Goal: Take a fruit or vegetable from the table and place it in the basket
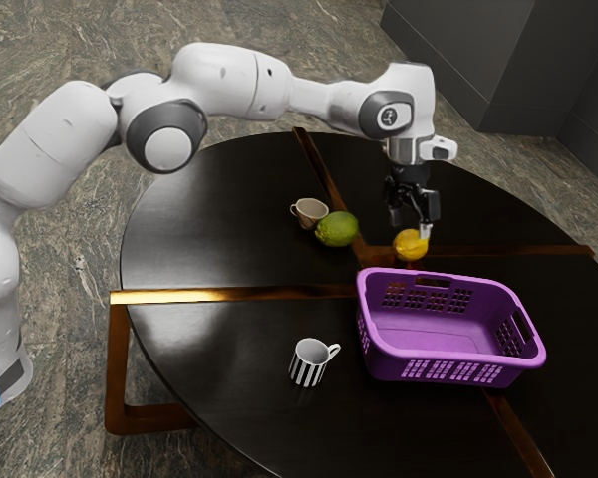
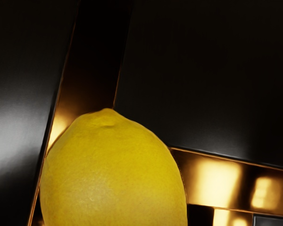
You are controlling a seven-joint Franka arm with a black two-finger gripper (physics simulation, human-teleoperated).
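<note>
Because the tool (image 1: 412, 227) stands wide over the lemon (image 1: 410, 246), which lies on the table (image 1: 209, 229) just beside the purple basket (image 1: 458, 358), closing too high on its rounded skin could squeeze it out sideways, or leave a weak grip that slips during the lift.

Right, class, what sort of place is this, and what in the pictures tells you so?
Probably a home's dining or sitting room: a round dark table, a cup and a striped mug on it, and a stone-look floor.
</note>
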